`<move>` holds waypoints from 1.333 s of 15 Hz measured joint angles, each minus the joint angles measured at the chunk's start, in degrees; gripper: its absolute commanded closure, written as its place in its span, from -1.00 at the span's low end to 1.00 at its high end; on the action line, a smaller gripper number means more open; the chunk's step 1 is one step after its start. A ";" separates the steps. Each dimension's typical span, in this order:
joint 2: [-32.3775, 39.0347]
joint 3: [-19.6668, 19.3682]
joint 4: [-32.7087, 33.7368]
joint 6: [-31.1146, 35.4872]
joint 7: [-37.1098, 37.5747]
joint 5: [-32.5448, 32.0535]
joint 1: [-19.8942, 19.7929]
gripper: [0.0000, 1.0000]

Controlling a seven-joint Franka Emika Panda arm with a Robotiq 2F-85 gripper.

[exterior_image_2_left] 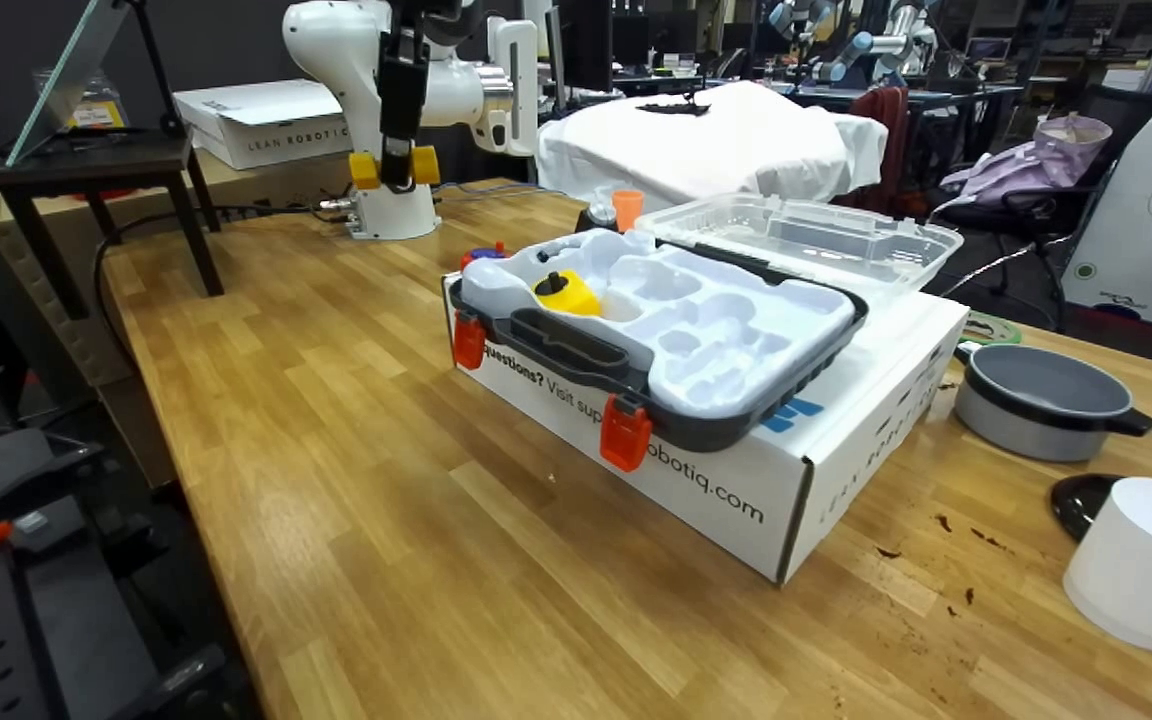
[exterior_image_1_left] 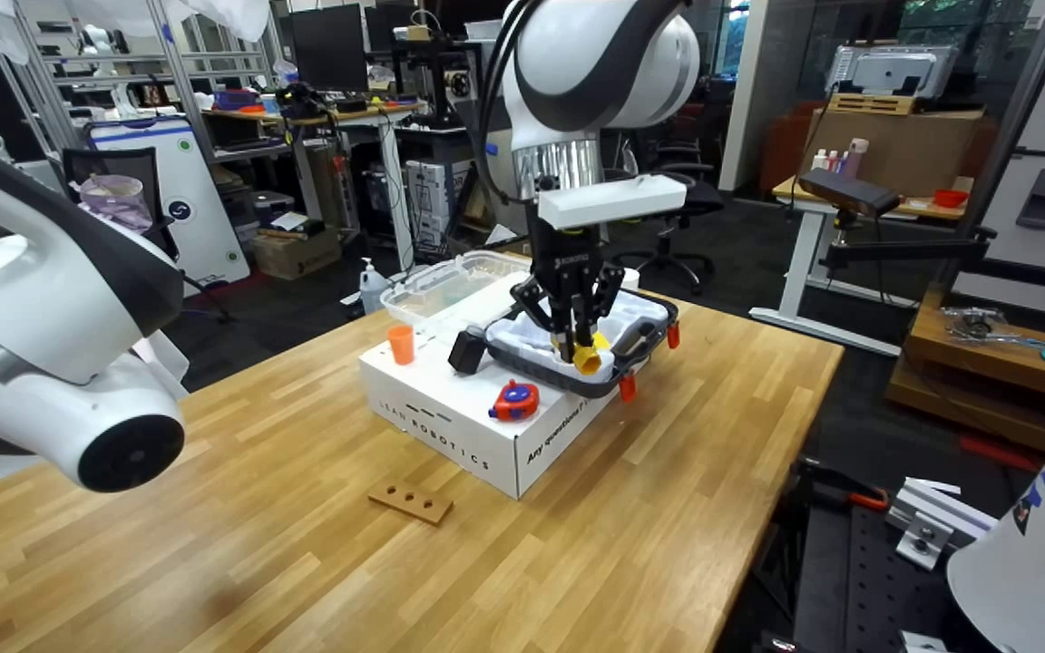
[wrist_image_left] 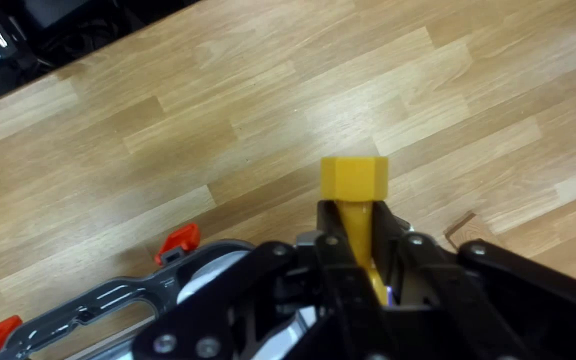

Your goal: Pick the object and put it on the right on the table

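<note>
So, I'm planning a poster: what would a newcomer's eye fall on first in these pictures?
Probably the yellow peg, held in the black gripper above the table. Then the open case on the white box, with bright red latches. In an exterior view, a large white arm section looms along the left edge.

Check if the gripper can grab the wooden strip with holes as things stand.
Probably not: the gripper is closed on the yellow-orange peg. Otherwise the way looks free: the strip lies uncovered on the table, clear of the white box.
</note>
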 measured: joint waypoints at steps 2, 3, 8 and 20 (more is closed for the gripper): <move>-1.33 -0.06 -1.57 0.00 2.01 1.33 -0.65 0.91; -1.84 -0.08 -2.32 0.04 3.20 2.76 -0.91 0.91; -3.53 -0.51 -4.83 1.45 6.71 10.86 -2.19 0.63; -2.96 -1.64 -3.91 4.19 7.48 12.04 -3.40 0.91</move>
